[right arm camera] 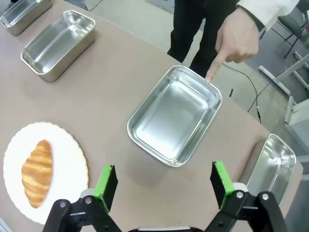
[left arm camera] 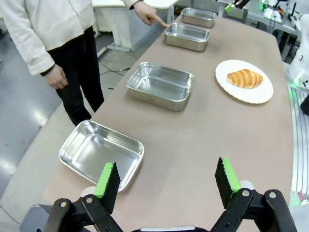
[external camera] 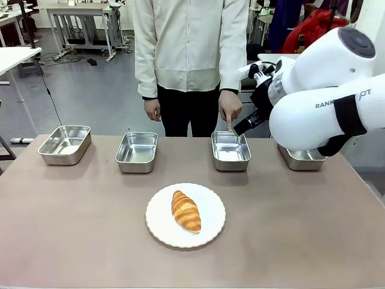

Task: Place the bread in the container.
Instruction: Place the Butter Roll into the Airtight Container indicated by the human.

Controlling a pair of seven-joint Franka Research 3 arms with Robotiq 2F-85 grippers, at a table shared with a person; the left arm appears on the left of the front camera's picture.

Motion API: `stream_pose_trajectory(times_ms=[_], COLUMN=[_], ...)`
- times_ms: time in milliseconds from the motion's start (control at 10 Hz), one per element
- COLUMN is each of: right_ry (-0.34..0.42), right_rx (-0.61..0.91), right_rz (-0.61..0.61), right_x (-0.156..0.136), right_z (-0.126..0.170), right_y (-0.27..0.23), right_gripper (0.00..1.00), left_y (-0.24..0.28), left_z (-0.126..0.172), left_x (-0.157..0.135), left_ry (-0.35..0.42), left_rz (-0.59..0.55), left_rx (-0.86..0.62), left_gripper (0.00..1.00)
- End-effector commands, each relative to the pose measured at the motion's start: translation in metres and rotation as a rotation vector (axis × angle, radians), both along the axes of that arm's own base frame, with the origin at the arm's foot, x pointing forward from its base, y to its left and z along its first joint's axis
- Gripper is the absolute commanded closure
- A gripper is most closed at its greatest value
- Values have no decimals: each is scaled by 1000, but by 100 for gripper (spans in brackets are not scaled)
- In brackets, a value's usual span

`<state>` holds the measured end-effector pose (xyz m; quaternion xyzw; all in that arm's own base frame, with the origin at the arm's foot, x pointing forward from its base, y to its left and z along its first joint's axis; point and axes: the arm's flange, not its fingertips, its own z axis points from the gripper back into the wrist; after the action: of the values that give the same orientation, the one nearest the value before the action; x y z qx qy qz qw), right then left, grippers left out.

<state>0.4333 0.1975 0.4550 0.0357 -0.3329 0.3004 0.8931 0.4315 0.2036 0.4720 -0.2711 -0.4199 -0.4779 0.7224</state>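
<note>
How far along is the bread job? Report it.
Done: nothing yet; the bread lies on the white plate. In hand: the person's finger marks the container, and the open right tool hangs near it, empty. Left: grasp the bread and set it in that container.

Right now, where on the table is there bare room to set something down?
The table is bare both sides of the white plate holding the croissant, and between the second pan and third pan from the left. Crowded around that third pan, where the person's hand points and the right gripper hovers.
</note>
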Motion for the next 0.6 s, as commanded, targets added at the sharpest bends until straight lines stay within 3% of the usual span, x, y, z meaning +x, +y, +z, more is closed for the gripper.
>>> stream_pose_trajectory(times_ms=[0,200,300,500], right_ry=[-22,-1,24,75], right_rx=[5,1,17,77], right_rz=[1,-2,-128,-174], right_x=[7,2,-2,1], right_z=[-9,-4,10,19], right_y=[-3,0,36,91], right_gripper=[0,0,0,0], left_y=[-1,-1,-1,-1], left_z=[1,1,1,1], left_x=[-1,-1,-1,-1], left_ry=[-13,-13,-13,-13], left_rz=[-7,-7,-7,-7], left_rx=[2,2,2,2], left_gripper=[0,0,0,0])
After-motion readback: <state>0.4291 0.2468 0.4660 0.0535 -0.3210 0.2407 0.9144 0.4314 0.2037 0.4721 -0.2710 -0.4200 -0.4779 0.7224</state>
